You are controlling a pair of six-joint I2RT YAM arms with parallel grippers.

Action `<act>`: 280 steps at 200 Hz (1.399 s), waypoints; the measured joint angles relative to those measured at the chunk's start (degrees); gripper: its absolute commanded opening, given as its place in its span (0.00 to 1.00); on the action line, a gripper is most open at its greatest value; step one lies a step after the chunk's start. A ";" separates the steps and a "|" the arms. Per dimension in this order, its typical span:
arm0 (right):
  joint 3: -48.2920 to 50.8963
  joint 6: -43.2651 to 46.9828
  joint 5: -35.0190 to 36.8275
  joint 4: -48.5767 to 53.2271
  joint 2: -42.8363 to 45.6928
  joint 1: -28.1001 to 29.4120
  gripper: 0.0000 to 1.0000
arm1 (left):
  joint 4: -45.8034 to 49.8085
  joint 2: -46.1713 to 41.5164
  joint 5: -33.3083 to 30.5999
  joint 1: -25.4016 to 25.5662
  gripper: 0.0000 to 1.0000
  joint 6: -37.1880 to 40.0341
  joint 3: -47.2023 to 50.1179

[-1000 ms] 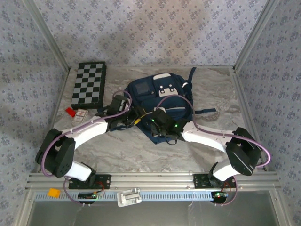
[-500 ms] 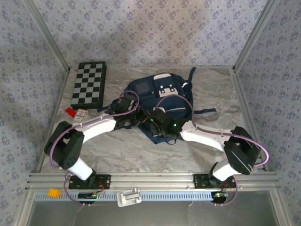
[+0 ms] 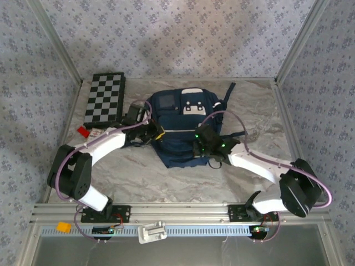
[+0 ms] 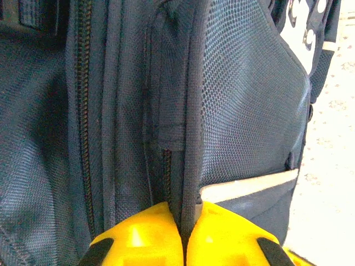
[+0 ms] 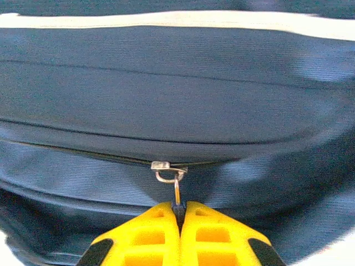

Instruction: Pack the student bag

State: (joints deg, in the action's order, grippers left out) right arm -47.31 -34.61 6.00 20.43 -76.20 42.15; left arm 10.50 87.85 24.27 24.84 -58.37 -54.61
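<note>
Two arms, one bag, logged from my remote station.

Item 1: student bag (image 3: 180, 130), navy with white panels. It lies flat mid-bench, nearer the far wall, between the two arms. One dark strap (image 3: 227, 91) trails toward the far right corner.

Item 2: left fingers (image 3: 157, 133), at the bag's left edge. In the left wrist view I see the left fingers (image 4: 169, 235) pressed together on a navy fabric seam, beside a mesh panel (image 4: 249, 100).

Item 3: right fingers (image 3: 201, 145), over the bag's near right part. In the right wrist view the right fingers (image 5: 166, 227) pinch the zipper pull (image 5: 176, 191), which hangs from a metal slider (image 5: 166, 166).

Item 4: chessboard (image 3: 105, 98), far left, its long side along the left frame rail. A red piece (image 3: 82, 131) and a small box (image 3: 97, 134) lie just beside its near end.

Open room: bare bench (image 3: 260, 111) to the right of the bag, and a wide bare strip between the bag and the arm bases. The left side is crowded.

Hard to make out: the left arm and its cable cover part of the bag's left side and part of the small box. I cannot tell whether any compartment is open. The right wrist view blurs toward its corners.
</note>
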 measured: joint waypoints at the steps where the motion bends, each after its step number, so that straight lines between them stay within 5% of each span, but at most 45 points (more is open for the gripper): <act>1: 0.09 0.02 -0.13 0.13 0.13 -0.28 0.00 | 0.15 0.00 0.13 -0.17 0.00 0.26 -0.09; 94: -1.14 6.16 -5.95 2.64 3.34 -11.15 0.00 | 11.89 3.37 4.87 -6.67 0.00 17.51 -8.48; 127: -3.41 7.48 -4.70 3.34 1.70 -6.91 0.00 | 12.46 4.87 3.74 -8.74 0.37 19.91 -10.49; 144: -3.85 7.21 -2.97 4.33 0.48 -3.41 0.00 | 10.69 3.76 3.30 -10.75 0.56 16.41 -9.99; 171: -4.39 6.58 -0.79 4.98 -1.68 0.70 0.00 | 6.12 -3.80 1.60 -9.20 0.61 8.15 -4.28; 226: -4.96 5.97 3.06 6.49 -2.25 1.07 0.00 | -3.52 -7.54 -5.81 9.49 0.54 -11.23 2.03; 280: -5.33 6.40 5.44 6.86 -2.34 0.70 0.00 | -8.46 1.03 -13.40 16.57 0.53 -24.81 1.95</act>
State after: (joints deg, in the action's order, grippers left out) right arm -52.64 -28.21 11.44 27.29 -78.54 42.85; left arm 2.04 88.88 10.87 41.41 -83.18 -52.66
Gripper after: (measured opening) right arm 0.052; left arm 0.533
